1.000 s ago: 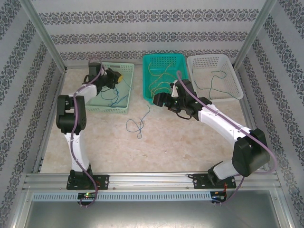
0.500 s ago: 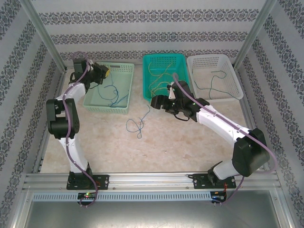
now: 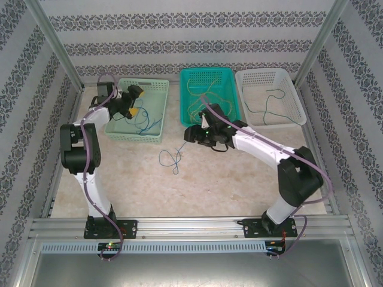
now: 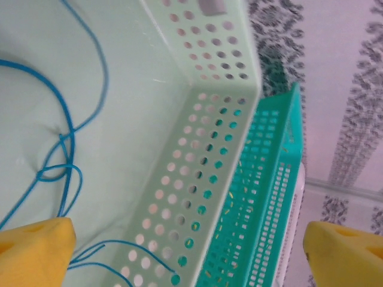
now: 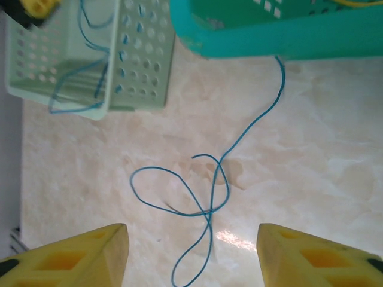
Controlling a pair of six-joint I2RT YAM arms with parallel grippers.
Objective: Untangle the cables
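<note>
- The left gripper (image 4: 190,254) hangs wide open at the pale green basket (image 4: 197,149), holding nothing; blue cables (image 4: 63,140) lie inside.
- The right gripper (image 5: 194,257) is open and empty above a looped blue cable (image 5: 206,212) on the table (image 5: 311,179).
- The cable is probably light, limp and slippery, so pinch it beside the crossing.

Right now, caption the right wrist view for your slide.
Open right gripper hovers above a looped blue cable on the table, near the teal basket.
</note>
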